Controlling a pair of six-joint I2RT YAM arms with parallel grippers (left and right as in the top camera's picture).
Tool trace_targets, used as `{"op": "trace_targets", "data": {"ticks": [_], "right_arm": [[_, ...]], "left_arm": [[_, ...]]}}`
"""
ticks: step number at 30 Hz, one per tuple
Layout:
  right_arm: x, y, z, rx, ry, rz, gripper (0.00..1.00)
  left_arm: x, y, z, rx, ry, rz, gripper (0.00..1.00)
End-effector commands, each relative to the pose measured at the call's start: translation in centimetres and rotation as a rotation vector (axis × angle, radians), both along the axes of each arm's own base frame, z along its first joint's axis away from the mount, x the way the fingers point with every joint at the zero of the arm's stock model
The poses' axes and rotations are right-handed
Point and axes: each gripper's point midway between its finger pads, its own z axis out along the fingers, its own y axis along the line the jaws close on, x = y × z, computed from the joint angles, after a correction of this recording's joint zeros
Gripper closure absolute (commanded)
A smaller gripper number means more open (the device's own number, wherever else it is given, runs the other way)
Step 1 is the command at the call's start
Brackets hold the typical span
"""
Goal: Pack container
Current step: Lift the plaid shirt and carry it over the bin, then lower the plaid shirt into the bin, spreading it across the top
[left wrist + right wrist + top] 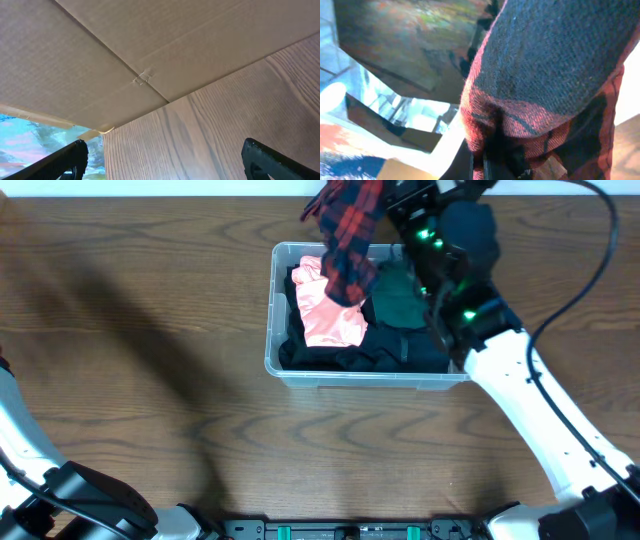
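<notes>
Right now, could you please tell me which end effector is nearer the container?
Right. The right end effector hangs above the container's far rim, gripping a plaid cloth; the left arm sits at the table's near-left corner, far away.

We find the desk (140,330) open to the left of the tub (272,320) and in front of it. Above the tub, a hanging plaid cloth (350,235) blocks the back and the right arm (500,350) the right side. Clothes (330,315) fill it nearly to the rim. Cardboard (125,50) walls off the space ahead of the left claw (162,162).
</notes>
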Motion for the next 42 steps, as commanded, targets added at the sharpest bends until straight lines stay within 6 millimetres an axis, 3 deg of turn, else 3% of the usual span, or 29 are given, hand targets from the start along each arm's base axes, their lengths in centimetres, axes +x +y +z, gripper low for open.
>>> {"op": "trace_targets", "data": {"ticks": [1,7,19,28,36,42], "right_arm": [[-0.2,0.2,0.6,0.001,-0.016,-0.015,0.99],[-0.3,0.7,-0.8,0.006,0.041,0.002,0.99],[-0.4,1.1,-0.8,0.024,0.047,0.027,0.99],[-0.4,1.0,-2.0,0.004,0.091,0.02,0.99],[-0.6,-0.1,-1.2,0.103,0.072,-0.143,0.99],[-1.8,0.5,-2.0,0.147,0.091,-0.268,0.99]], "left_arm": [[-0.6,-0.1,0.1,0.006,0.003,0.018,0.02],[-0.6,-0.1,0.1,0.006,0.003,0.018,0.02],[-0.6,-0.1,0.1,0.006,0.003,0.018,0.02],[-0.6,-0.1,0.1,0.006,0.003,0.018,0.02],[-0.6,-0.1,0.1,0.006,0.003,0.018,0.02],[-0.6,-0.1,0.1,0.006,0.003,0.017,0.02]]}}
